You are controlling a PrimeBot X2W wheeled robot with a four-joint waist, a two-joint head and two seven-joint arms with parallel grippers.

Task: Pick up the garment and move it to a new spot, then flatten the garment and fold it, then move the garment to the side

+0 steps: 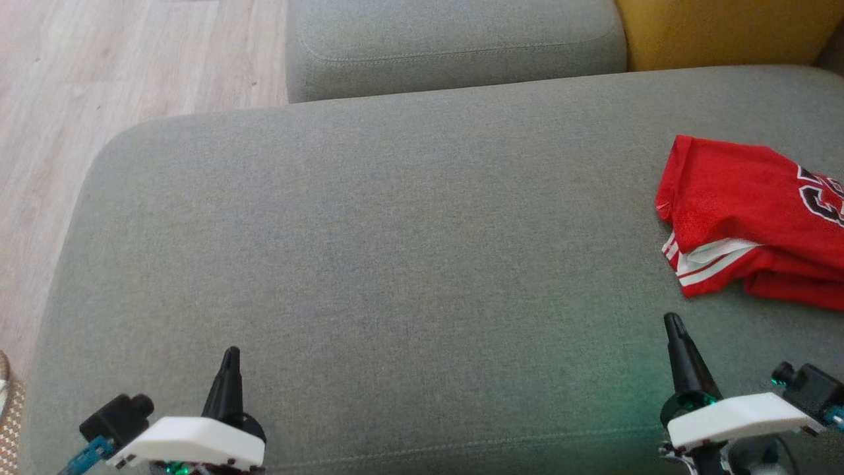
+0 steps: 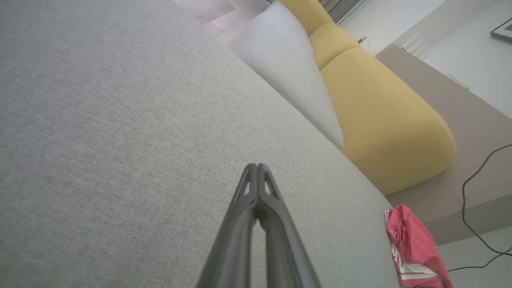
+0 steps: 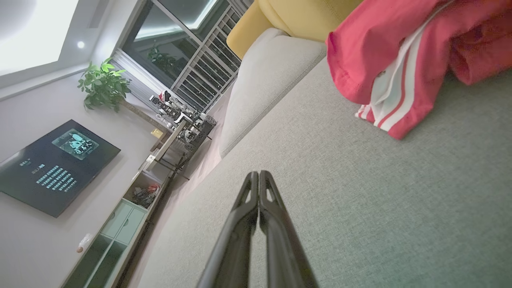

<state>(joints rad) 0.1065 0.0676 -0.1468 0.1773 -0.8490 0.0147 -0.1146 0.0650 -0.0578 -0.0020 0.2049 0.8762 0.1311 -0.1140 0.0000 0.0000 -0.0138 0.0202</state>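
Closed fingers [image 3: 259, 178] hover near crumpled red garment [image 3: 404, 48].

Head overhead, wrists low, all sharing garment [image 1: 738, 198]

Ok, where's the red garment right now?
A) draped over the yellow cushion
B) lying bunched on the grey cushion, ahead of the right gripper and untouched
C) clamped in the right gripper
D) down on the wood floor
B: the red garment lies bunched on the grey cushion, with bare fabric between it and the shut right gripper.
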